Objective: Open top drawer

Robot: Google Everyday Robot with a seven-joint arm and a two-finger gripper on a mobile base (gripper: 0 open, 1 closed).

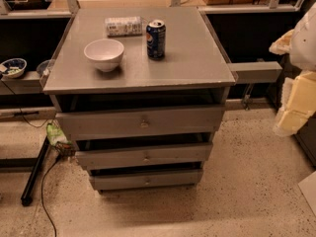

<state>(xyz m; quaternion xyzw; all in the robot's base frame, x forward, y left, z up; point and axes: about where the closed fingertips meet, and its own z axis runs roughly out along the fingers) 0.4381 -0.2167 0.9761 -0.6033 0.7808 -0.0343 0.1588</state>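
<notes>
The grey cabinet has three drawers. The top drawer [140, 123] has the widest, tallest front, with a small round metal knob [144, 123] at its centre. A dark gap shows between its front and the cabinet top [192, 63]. Two narrower drawer fronts [144, 156] [146, 179] sit below it. My gripper [282, 44] shows only as pale white and yellow parts at the far right edge, well to the right of the cabinet and apart from the knob.
On the cabinet top stand a white bowl [104, 54], a blue soda can [156, 38] and a wrapped packet [123, 26]. A grey ledge [256, 72] sticks out on the right. A small bowl [12, 67], a black cable [43, 191] and a black leg [33, 174] lie to the left.
</notes>
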